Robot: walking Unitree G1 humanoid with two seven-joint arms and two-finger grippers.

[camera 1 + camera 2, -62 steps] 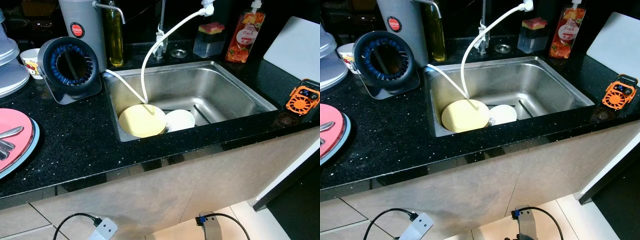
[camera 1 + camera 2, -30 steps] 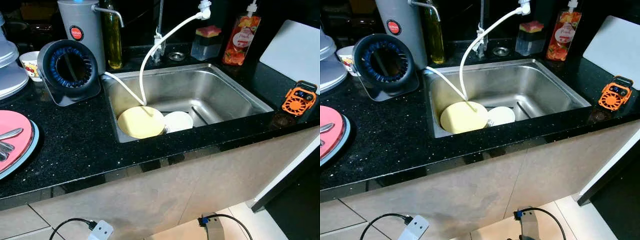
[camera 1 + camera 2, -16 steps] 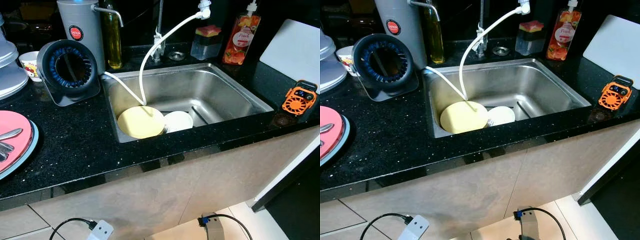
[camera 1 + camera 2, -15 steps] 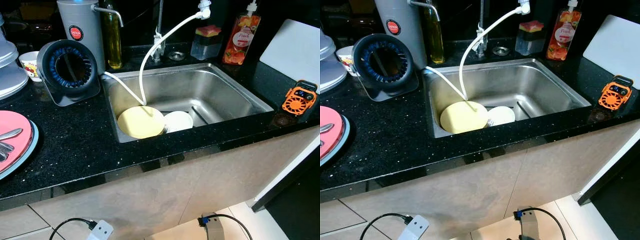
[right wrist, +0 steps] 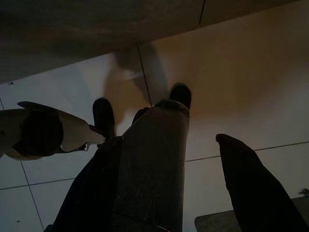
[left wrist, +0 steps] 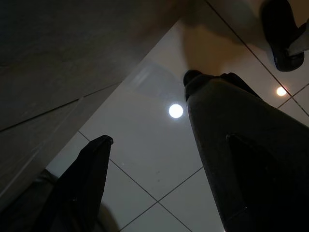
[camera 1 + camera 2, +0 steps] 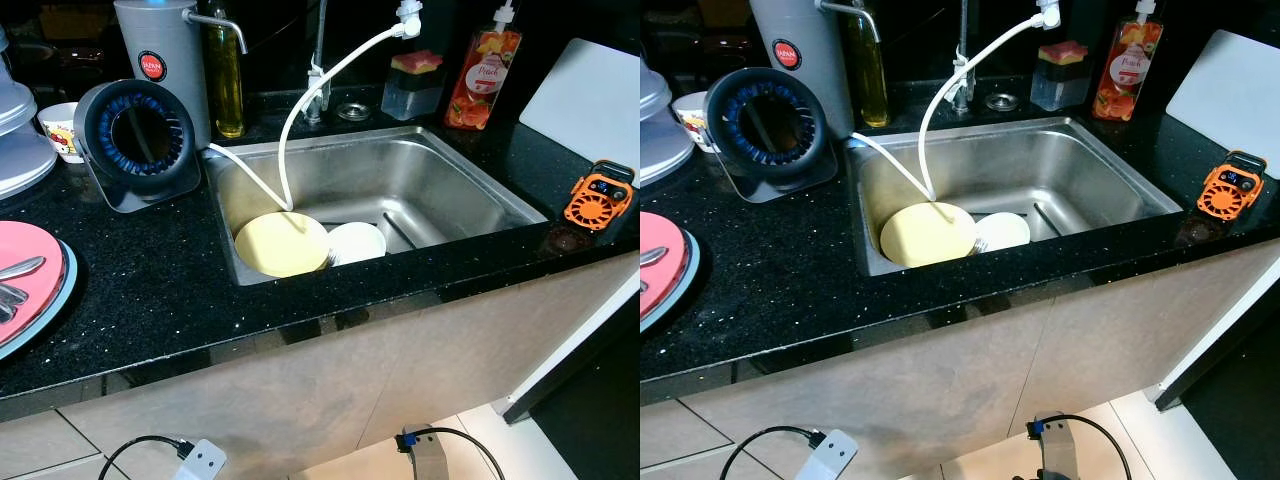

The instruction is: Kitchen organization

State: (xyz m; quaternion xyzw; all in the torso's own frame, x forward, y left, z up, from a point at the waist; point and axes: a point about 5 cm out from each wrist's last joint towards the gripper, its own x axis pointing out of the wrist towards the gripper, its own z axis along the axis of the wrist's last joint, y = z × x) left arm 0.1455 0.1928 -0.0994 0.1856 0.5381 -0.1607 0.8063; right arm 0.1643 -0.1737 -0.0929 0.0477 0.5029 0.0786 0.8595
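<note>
A steel sink (image 7: 470, 185) is set in the black table (image 7: 150, 290). In its near left corner lies a yellow plate (image 7: 281, 244), with a white plate (image 7: 358, 241) touching its right side and a white hose (image 7: 300, 110) dropping onto it. A pink plate (image 7: 25, 280) sits at the far left. Both arms hang over the tiled floor (image 6: 145, 145): the left end effector (image 6: 147, 140) and right end effector (image 5: 200, 118) have fingers spread, holding nothing.
</note>
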